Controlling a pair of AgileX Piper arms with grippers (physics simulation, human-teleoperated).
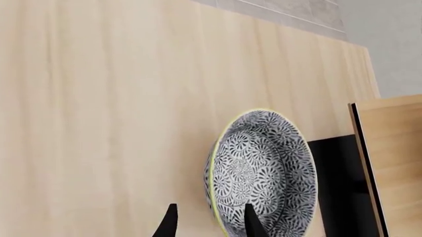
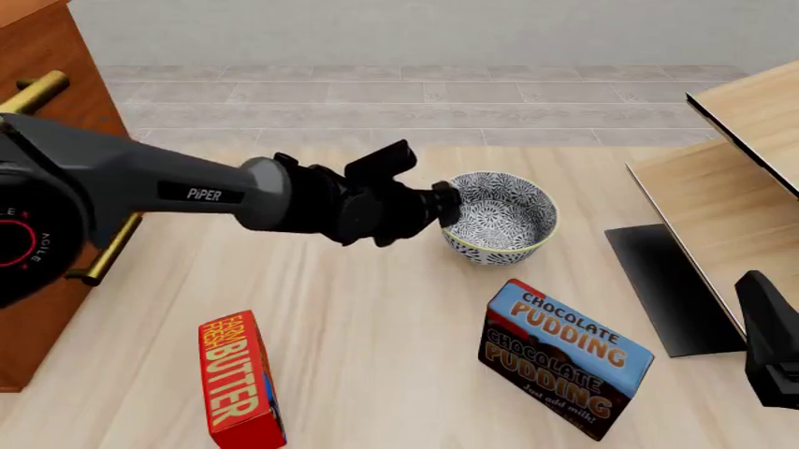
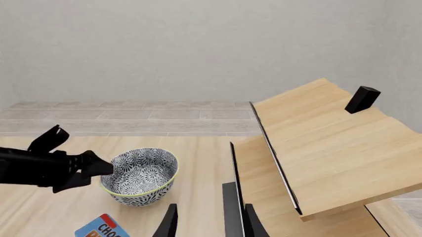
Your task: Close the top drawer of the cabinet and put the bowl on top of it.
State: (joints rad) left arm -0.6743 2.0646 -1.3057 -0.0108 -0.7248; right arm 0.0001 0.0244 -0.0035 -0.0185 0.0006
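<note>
The blue-grey floral bowl (image 2: 502, 217) stands upright on the table, just right of centre. My left gripper (image 2: 443, 207) is at its left rim, open. In the left wrist view its fingertips (image 1: 250, 223) stand either side of the bowl's (image 1: 264, 170) yellowish rim without closing on it. The reddish-brown cabinet (image 2: 48, 58) fills the far left edge, with a brass handle (image 2: 36, 91) of the top drawer showing above my arm; how far that drawer stands out is hidden. My right gripper (image 3: 209, 224) hangs open and empty at the lower right, near the shelf unit.
A chocolate pudding box (image 2: 564, 357) lies in front of the bowl and a red butter box (image 2: 238, 382) at the front left. The pale wooden shelf unit (image 2: 724, 201) with its black base (image 2: 661, 281) takes up the right side. A lower brass handle (image 2: 108, 249) sticks out of the cabinet.
</note>
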